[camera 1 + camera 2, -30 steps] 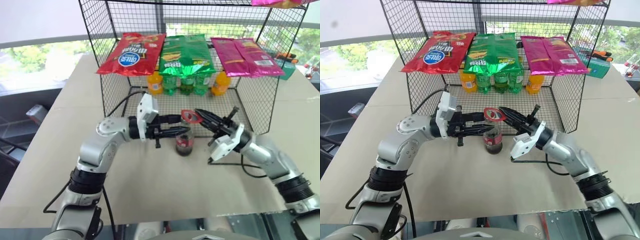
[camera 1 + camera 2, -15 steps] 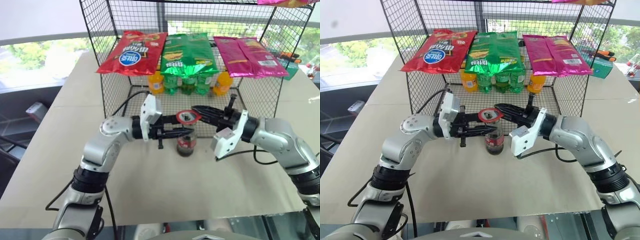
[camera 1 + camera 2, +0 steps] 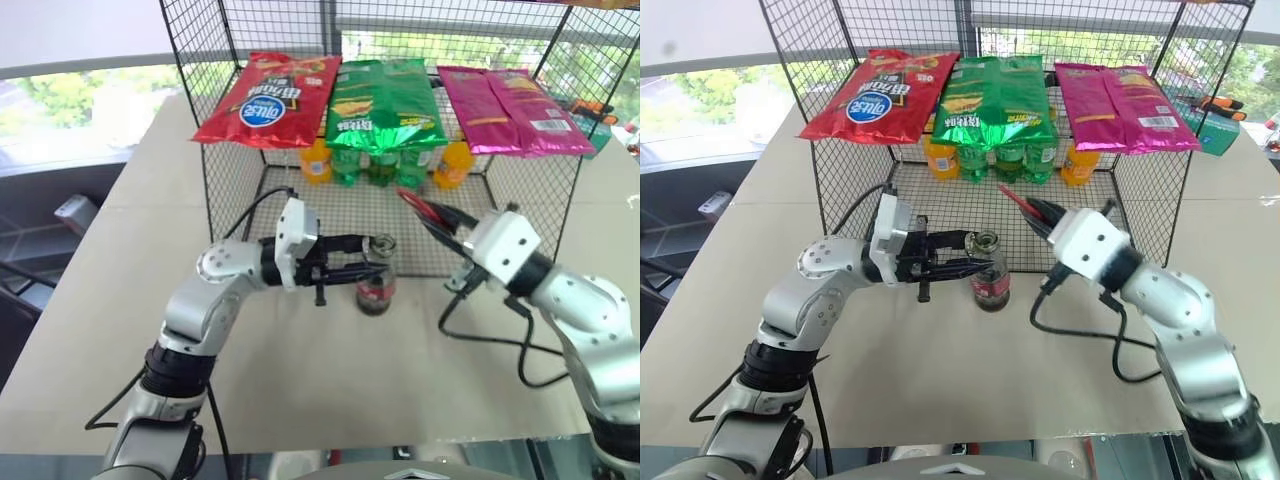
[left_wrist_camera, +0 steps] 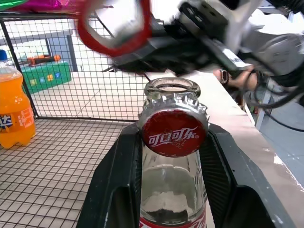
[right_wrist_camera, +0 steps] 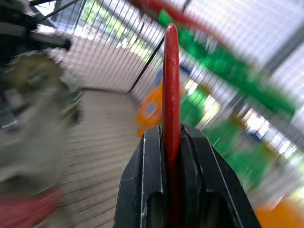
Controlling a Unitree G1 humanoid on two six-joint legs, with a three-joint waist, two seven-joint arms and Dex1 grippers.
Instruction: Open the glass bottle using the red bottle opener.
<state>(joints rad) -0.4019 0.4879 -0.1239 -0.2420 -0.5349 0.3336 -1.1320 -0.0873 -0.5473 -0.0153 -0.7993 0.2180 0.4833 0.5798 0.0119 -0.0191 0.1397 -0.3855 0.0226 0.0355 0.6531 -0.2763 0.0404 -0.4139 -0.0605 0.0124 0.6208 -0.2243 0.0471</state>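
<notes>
On my left gripper [image 3: 372, 268] I count two black fingers [image 4: 114, 180], closed one on each side of the neck of the glass bottle [image 3: 376, 282], so that hand is clamped on it. One bottle of this kind: clear glass, dark liquid low down, red label, standing upright on the table [image 3: 300, 370] just in front of the wire rack [image 3: 240, 195]. One crown cap [image 4: 173, 130], red with white lettering, hangs tilted at the bottle's mouth in the left wrist view, and the rim above it looks open. On my right gripper [image 5: 172, 137] I again count two black fingers, pinched tight on the handle of the red bottle opener [image 3: 425, 208]; one opener, held edge-on, to the right of the bottle and apart from it, its ring head [image 4: 114, 23] up near the rack's front mesh. Going outward, a shelf of the rack carries three snack bags: one red [image 3: 268, 97], one green [image 3: 382, 105], one pink [image 3: 515, 95]. Beneath them, inside the rack, I can make out an orange drink bottle [image 3: 315, 162] on the left, green bottles [image 3: 380, 165] in the middle whose number I cannot tell, and a second orange bottle [image 3: 453, 165] on the right. One black cable [image 3: 490, 340] loops on the table beside my right arm.
</notes>
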